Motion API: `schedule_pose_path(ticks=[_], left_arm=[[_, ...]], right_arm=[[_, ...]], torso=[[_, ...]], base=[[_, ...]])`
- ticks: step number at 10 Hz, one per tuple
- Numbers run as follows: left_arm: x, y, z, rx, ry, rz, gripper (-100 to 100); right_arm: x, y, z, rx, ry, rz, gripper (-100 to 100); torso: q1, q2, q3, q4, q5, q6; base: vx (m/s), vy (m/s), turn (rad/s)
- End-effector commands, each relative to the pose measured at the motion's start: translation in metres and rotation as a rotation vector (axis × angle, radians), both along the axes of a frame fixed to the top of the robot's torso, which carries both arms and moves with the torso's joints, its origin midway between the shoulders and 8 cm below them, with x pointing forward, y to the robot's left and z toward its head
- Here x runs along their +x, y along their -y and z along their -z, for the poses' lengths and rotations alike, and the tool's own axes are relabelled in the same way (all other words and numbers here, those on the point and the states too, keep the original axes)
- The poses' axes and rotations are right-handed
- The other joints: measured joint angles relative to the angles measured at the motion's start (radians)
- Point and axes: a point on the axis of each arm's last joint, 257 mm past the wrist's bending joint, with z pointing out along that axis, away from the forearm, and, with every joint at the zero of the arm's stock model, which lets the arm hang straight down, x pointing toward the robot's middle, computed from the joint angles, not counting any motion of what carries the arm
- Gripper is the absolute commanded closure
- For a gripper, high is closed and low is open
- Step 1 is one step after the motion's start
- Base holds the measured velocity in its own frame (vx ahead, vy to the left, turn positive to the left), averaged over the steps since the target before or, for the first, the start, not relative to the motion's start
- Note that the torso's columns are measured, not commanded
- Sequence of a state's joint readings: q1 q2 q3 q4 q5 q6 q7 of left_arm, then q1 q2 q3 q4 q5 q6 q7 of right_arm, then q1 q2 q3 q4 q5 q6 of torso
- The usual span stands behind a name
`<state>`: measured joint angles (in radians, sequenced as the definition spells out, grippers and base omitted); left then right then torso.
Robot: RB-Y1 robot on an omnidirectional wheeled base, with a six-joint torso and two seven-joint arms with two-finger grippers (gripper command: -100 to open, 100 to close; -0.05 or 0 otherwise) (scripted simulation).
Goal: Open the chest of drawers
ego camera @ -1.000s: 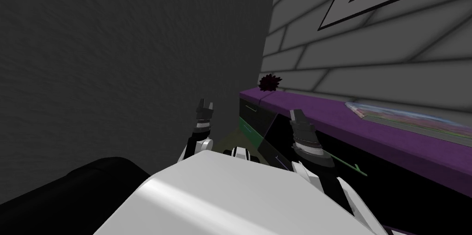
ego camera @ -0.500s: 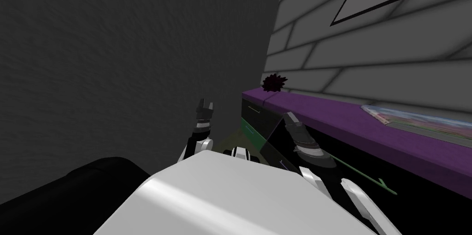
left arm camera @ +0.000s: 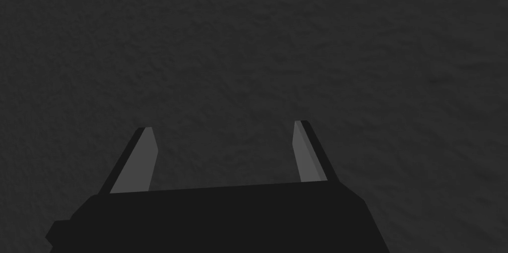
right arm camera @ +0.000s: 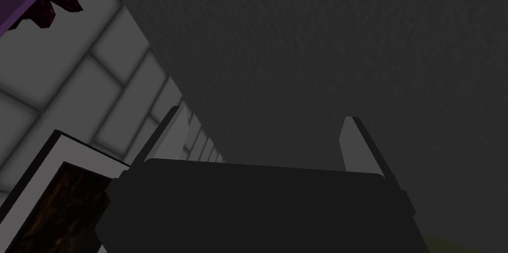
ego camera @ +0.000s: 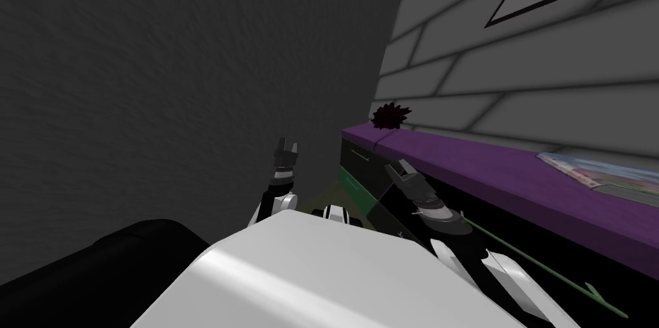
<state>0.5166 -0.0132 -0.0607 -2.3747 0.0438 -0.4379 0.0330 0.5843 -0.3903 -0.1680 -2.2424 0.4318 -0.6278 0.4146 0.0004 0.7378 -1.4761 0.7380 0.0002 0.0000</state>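
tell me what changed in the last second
My view swung, sliding the purple-topped chest of drawers rightward in the head view. The right gripper leaned lower and further along the chest's front toward its far end, open, gripping nothing. The left gripper stayed raised and open.

The dark grey wall [ego camera: 193, 73] shuts off everything from nine to twelve o'clock of the left pincer [ego camera: 287, 144], whose fingers stand spread before it. A narrow strip of floor [ego camera: 322, 197] lies free between that wall and the chest of drawers [ego camera: 360, 166]. The right pincer [ego camera: 398, 166], fingers apart, is close to the chest's dark front. The purple top [ego camera: 489, 170] runs off toward three o'clock, and a black bulky shape [ego camera: 96, 266] blocks eight o'clock.
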Motion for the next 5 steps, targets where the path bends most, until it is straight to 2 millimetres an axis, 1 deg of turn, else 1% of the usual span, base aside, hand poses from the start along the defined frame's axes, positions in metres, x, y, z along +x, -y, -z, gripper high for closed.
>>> schedule_pose_path(ticks=[1,3,4,5], left_arm=[[0.0,0.0,0.0,0.0,0.0,0.0,0],[0.0,0.0,0.0,0.0,0.0,0.0,0],[0.0,0.0,0.0,0.0,0.0,0.0,0],[0.0,0.0,0.0,0.0,0.0,0.0,0]], right_arm=[[0.004,0.003,0.026,-0.198,-0.011,0.04,-100],[0.006,0.009,0.045,-0.355,-0.017,0.064,-100],[0.006,0.008,0.046,-0.363,-0.017,0.064,-100],[0.007,0.012,0.056,-0.445,-0.02,0.074,-100]], torso=[[-0.001,0.0,0.0,0.0,0.0,0.0],[-0.001,0.0,0.0,0.0,0.0,0.0],[0.0,0.001,0.0,0.0,0.0,0.0],[-0.001,0.001,0.001,0.0,0.0,0.0]], base=[[0.052,0.047,0.08],[0.044,0.051,0.075],[0.031,0.033,0.013],[0.029,0.037,0.047]])
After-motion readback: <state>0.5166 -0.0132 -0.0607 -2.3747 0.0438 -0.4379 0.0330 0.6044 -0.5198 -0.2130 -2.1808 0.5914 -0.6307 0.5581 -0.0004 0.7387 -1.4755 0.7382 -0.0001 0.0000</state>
